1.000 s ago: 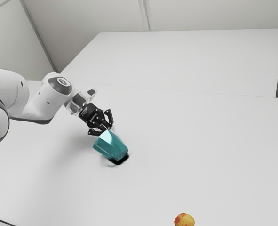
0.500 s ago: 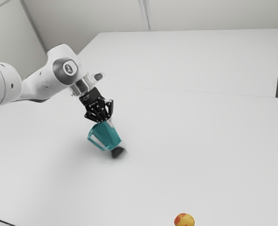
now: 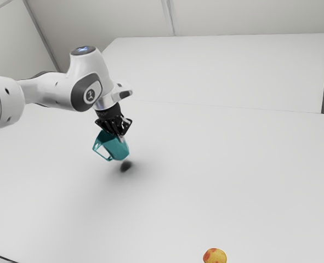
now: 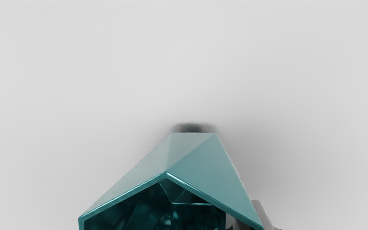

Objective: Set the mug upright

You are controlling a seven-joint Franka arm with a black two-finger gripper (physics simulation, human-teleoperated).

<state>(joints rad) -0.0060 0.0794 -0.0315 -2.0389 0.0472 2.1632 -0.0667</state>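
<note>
The mug (image 3: 115,147) is now held clear of the table (image 3: 216,159), higher and less tilted than a second ago; its wall is pinched by the gripper (image 3: 120,137), with one of the fingers (image 4: 262,214) outside and the other inside. Upright is being approached but is not yet reached; some further levelling, then a gentle lowering onto the base before release, seems to be called for.

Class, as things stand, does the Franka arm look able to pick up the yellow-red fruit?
Probably not: its gripper holds the tilted teal mug above the table. Nothing visible blocks the way across to the fruit, though I cannot tell whether it lies within reach.
</note>
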